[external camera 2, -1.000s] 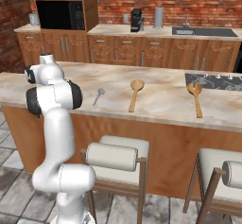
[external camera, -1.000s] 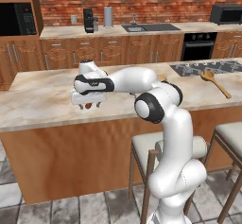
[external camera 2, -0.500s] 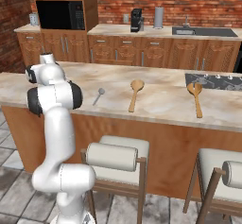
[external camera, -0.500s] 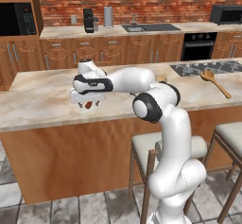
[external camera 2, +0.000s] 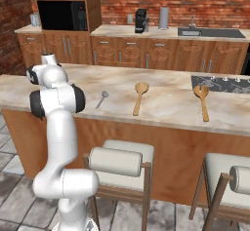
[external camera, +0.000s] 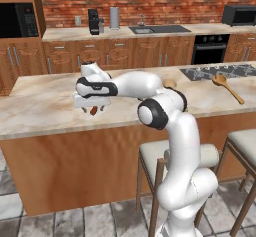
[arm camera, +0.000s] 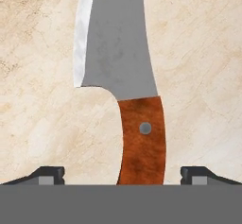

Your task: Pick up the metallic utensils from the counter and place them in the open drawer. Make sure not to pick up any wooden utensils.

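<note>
Hand view: your pincer [arm camera: 123,176] stands wide open, gripping nothing, its two dark tips at the lower left and lower right of the frame, with the knife [arm camera: 124,81] lying flat on the beige marbled counter [arm camera: 38,124] between them. The reddish-brown handle runs down to the lower centre; the grey blade narrows toward the top of the frame.

Left base view: the pincer [external camera: 93,109] hangs just above the counter [external camera: 40,116] left of centre, and a bit of the reddish handle shows beneath it.

Right base view: the silver spoon [external camera 2: 101,99] lies left of centre on the counter, with two wooden spoons [external camera 2: 138,97] to its right; leave those alone.

Handling, as a judgement: the knife is probably stiff, light and thin, so it sits low against the stone. Take hold across the handle, near the rivet, where the flat sides offer the tips a firm seat; the smooth blade is likely slippery and tapers. Descend until the tips nearly meet the counter before closing.
</note>
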